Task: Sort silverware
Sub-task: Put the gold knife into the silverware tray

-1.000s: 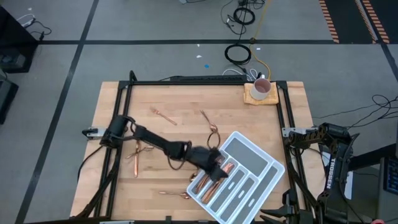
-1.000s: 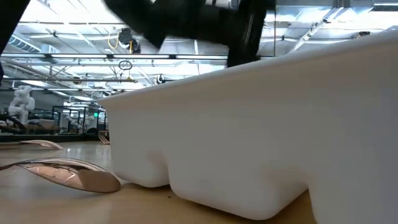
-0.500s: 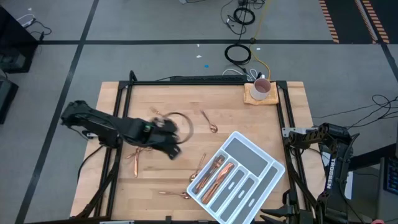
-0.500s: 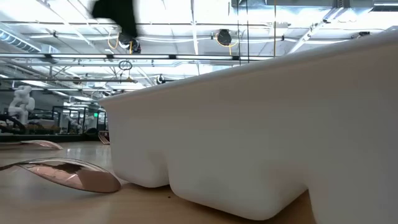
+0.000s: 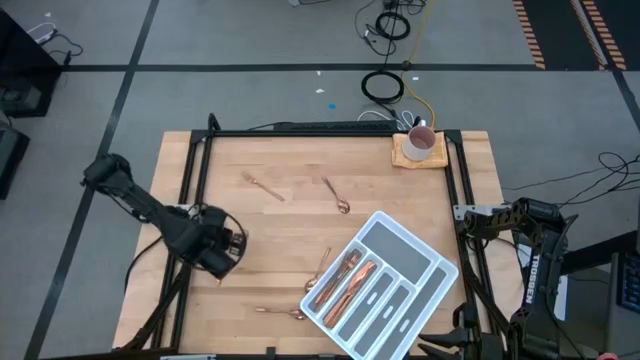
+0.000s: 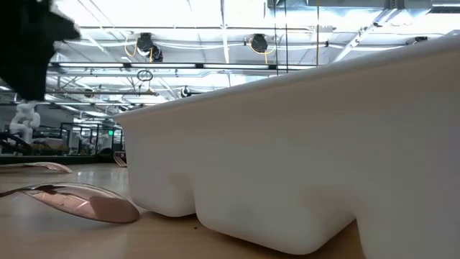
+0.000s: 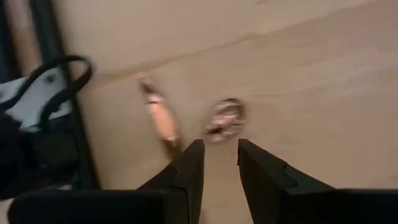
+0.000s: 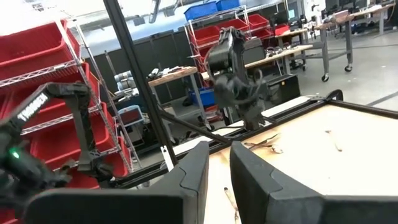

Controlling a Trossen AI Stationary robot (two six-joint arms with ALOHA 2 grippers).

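While my left arm is folded back over the bench's point(image 5: 300, 215) 9 o'clock edge, its tool point(image 5: 222, 252) points down, fingers point(image 7: 189, 168) a small gap apart and holding nothing. My right tool point(image 8: 214, 163) waits off the 3 o'clock side, slightly parted, empty. I count six loose pieces of silverware point(image 5: 338, 200) on the wood, plus a few in the tray point(image 5: 400, 262). Two pieces point(image 7: 163, 121) lie just beyond my left fingertips.

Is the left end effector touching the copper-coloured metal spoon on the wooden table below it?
Apart. The left wrist view shows bare wood between the left end effector and the spoon.
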